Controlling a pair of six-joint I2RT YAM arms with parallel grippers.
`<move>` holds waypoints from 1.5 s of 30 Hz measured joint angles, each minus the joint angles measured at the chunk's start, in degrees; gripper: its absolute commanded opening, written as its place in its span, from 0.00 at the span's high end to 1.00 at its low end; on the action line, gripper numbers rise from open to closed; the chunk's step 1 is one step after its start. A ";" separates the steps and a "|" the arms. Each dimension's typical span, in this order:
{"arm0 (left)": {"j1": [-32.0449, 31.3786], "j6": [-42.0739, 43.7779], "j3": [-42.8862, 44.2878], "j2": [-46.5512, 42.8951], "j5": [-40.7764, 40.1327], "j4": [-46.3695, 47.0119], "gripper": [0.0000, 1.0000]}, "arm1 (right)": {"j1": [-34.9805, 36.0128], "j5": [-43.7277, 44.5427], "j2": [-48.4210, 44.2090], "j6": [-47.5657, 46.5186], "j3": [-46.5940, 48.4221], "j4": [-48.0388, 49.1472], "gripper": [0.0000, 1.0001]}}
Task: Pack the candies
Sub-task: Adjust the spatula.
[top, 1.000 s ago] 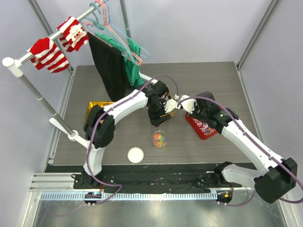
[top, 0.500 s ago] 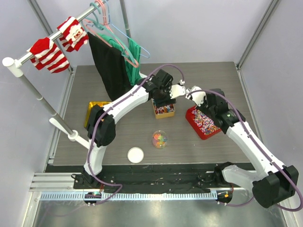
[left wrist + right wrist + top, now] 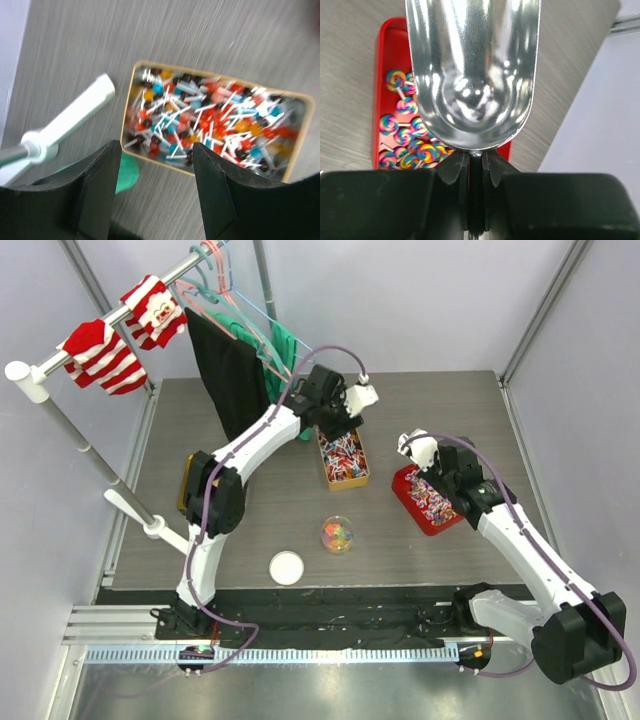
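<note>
From my station, the left gripper hangs above the gold tin, at its far end. Its jaws stand well apart, with nothing between them and nothing touched. In the left wrist view, the candies heaped in that tin show through the gap between the two dark fingers, well below them. They are blurred sticks and bright heads in red, orange and blue. Nearer to me than the tin stands a clear cup with more coloured pieces in it. To the right of the tin, the right gripper is clamped tight on the thin handle of the silver scoop. The scoop's bowl hovers over the red tray, and beneath it I see swirl-striped lollipops lying in the tray, apart from the metal.
</note>
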 measured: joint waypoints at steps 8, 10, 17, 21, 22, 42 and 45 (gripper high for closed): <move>0.55 -8.57 6.10 -2.12 20.20 -4.15 0.35 | 0.07 -3.58 4.96 0.26 -1.64 0.24 0.99; -0.09 -10.99 6.93 -2.12 23.80 -5.01 0.35 | 0.37 -3.91 6.27 0.26 -1.64 0.35 0.99; -2.82 -15.08 7.74 -2.12 27.50 -6.34 0.35 | 3.21 -4.42 8.33 0.48 -0.28 0.59 0.99; -4.09 -16.11 7.74 -2.05 26.29 -6.32 0.36 | 5.11 -5.16 8.13 0.63 1.11 0.87 0.99; -4.37 -16.24 7.74 -1.97 25.55 -6.23 0.36 | 5.55 -5.40 7.96 0.70 1.42 0.92 0.99; -6.27 -17.62 7.87 -0.20 16.55 -5.81 0.37 | 6.88 -14.29 -0.09 2.19 3.87 -5.77 0.99; -6.43 -17.59 7.87 -0.20 16.55 -6.32 0.37 | 6.86 -14.93 -0.61 2.71 3.89 -6.36 0.99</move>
